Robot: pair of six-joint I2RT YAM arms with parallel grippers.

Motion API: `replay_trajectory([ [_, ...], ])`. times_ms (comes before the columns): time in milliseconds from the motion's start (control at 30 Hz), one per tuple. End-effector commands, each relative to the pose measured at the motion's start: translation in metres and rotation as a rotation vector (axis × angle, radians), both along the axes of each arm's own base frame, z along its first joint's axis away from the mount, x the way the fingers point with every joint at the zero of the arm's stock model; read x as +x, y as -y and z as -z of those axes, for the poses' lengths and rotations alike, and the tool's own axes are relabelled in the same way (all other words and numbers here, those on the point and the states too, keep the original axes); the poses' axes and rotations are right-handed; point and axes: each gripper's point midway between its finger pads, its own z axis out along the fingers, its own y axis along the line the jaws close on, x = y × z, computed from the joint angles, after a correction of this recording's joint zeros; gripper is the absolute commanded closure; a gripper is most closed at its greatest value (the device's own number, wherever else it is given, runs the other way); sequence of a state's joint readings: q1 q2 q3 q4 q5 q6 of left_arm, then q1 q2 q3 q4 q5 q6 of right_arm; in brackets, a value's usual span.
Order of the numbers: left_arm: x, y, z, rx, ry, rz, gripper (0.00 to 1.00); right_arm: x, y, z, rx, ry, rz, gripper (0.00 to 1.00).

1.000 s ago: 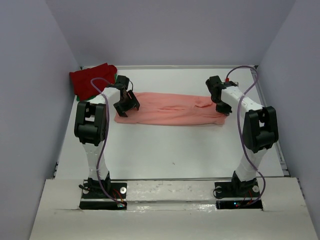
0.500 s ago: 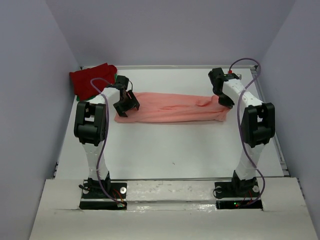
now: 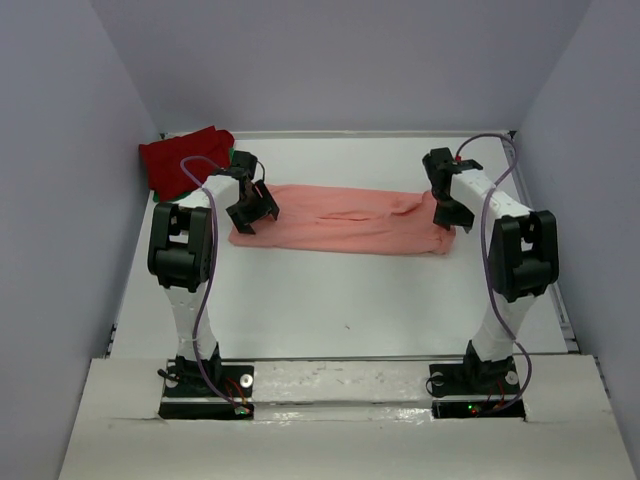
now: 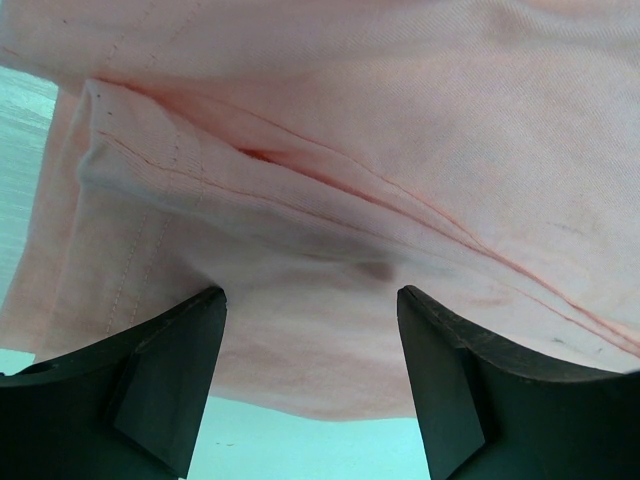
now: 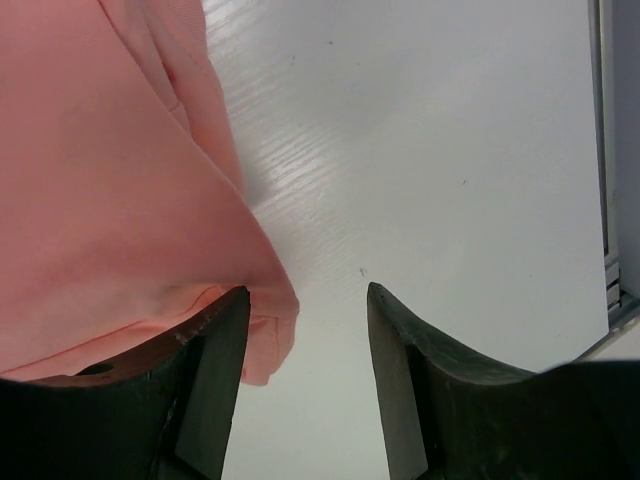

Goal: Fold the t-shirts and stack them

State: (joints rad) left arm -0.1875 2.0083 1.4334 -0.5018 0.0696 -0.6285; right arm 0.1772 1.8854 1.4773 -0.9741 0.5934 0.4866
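Three shirts show on my overhead feed. At the far left corner of the table [image 3: 340, 300] the dark red t-shirt [image 3: 185, 160] lies bunched against the wall, right beside the left arm. Just right of it I see the left gripper [image 3: 255, 215] hanging over the left end of the salmon-pink t-shirt [image 3: 345, 220]. On its wrist feed the left gripper [image 4: 310, 300] has its fingers [image 4: 165, 370] spread wide, with seamed pink cloth [image 4: 400, 150] filling the gap and nothing pinched; whether the tips touch the fabric I cannot tell. The pink shirt lies as one long folded band across the middle of the table, running from one gripper to the other. At its right end the right gripper [image 3: 452, 215] is over the corner. On my right wrist feed the right gripper [image 5: 305, 290] also stands parted and grips nothing: one finger sits above the shirt's edge [image 5: 100, 200], the other above bare white table [image 5: 450, 150]
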Motion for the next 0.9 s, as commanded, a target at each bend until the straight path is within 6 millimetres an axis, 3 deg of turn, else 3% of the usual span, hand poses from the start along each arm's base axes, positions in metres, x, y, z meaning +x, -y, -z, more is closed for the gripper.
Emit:
replay_trajectory([
  [0,-0.030,-0.003,0.039,0.006,-0.128,0.006,0.19,0.012,-0.002,-0.040,0.037,0.153,-0.002,0.44],
  [200,-0.029,-0.003,0.037,0.005,-0.124,0.006,0.19,-0.007,-0.052,-0.045,0.206,0.187,-0.090,0.46],
  [267,-0.029,-0.003,0.037,0.004,-0.123,0.007,0.19,-0.020,-0.061,-0.034,0.257,0.171,-0.094,0.47],
  [300,-0.029,-0.003,0.037,0.004,-0.124,0.005,0.19,-0.019,-0.070,-0.037,0.288,0.191,-0.104,0.47],
  [400,-0.028,-0.002,0.036,0.002,-0.118,0.009,0.19,-0.030,-0.085,-0.024,0.355,0.197,-0.106,0.57],
  [567,-0.027,-0.002,0.033,0.000,-0.112,0.011,0.19,-0.044,-0.087,-0.007,0.372,0.175,-0.066,0.62],
  [867,-0.028,0.000,0.031,-0.009,-0.108,0.015,0.19,-0.039,-0.068,0.005,0.247,0.151,0.025,0.63],
])
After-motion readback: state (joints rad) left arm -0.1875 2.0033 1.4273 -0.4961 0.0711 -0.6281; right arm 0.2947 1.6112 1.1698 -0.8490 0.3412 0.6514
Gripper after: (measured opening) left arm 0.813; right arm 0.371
